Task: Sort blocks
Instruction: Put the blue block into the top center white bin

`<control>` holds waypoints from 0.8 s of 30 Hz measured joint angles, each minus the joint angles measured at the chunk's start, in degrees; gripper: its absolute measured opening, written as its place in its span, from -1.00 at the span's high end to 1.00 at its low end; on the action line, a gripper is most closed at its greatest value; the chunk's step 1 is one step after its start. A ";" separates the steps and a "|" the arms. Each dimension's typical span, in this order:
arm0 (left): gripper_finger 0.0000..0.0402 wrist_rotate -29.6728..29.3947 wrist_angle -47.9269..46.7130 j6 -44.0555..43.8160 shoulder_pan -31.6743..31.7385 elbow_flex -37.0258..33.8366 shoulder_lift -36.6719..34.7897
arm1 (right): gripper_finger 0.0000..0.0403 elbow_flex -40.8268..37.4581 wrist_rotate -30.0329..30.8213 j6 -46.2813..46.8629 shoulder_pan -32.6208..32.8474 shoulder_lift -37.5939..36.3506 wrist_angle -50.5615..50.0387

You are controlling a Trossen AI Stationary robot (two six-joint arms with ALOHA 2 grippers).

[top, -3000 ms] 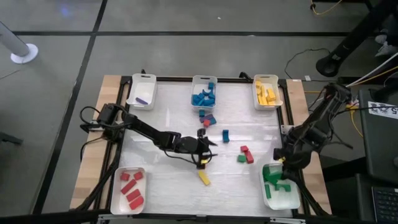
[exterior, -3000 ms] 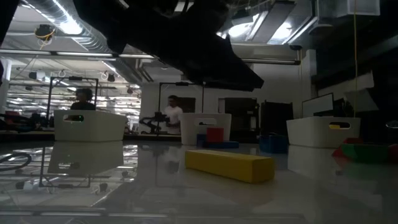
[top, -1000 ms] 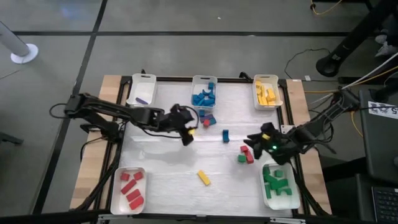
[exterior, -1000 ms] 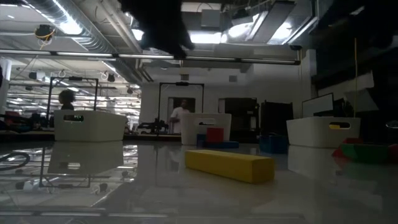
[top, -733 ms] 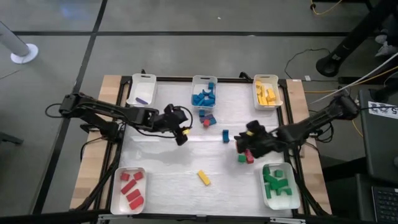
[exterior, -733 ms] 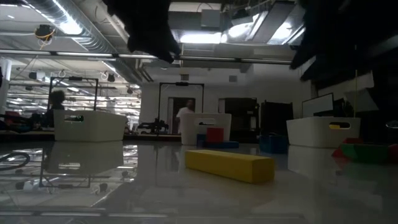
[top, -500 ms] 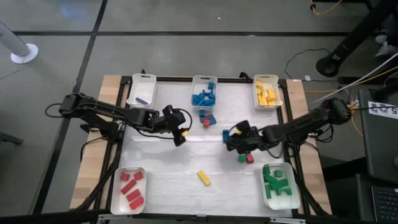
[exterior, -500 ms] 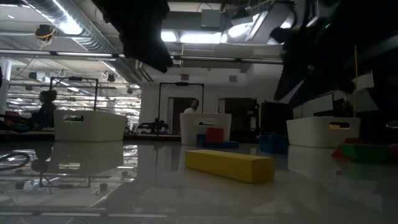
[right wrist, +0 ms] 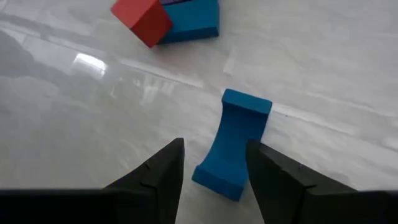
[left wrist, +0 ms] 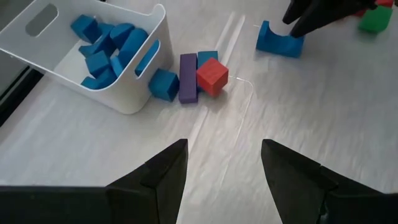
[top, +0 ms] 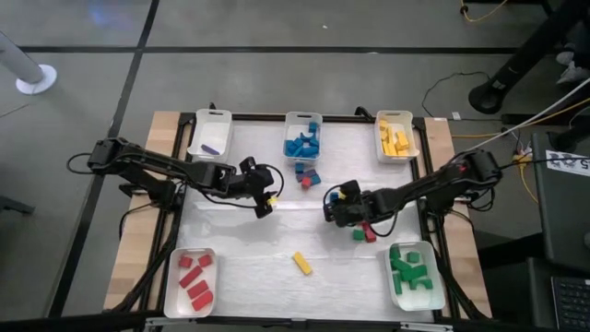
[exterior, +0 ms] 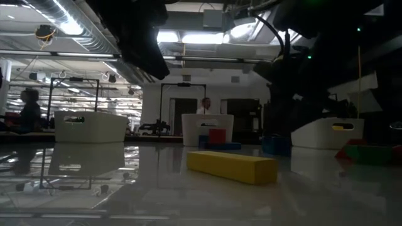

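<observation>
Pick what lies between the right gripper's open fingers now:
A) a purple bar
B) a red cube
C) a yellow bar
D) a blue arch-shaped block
D: the right wrist view shows the blue arch-shaped block lying on the table directly ahead of the right gripper, framed by its open fingers.

Green block (left wrist: 377, 18) cut off

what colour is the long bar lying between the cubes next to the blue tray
Purple. The bar lies between a blue cube and a red cube; the left wrist view shows it best.
</observation>
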 joint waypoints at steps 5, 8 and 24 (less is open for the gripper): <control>0.03 0.00 -0.11 0.04 0.00 0.00 0.00 | 0.15 0.01 0.17 2.47 0.04 1.61 -0.36; 0.03 0.00 -0.09 0.13 0.00 0.00 0.00 | 0.15 0.01 1.20 2.63 0.04 2.54 -0.16; 0.03 0.00 -0.09 -0.02 0.00 0.00 0.00 | 0.15 0.10 3.39 2.79 -0.10 6.39 1.35</control>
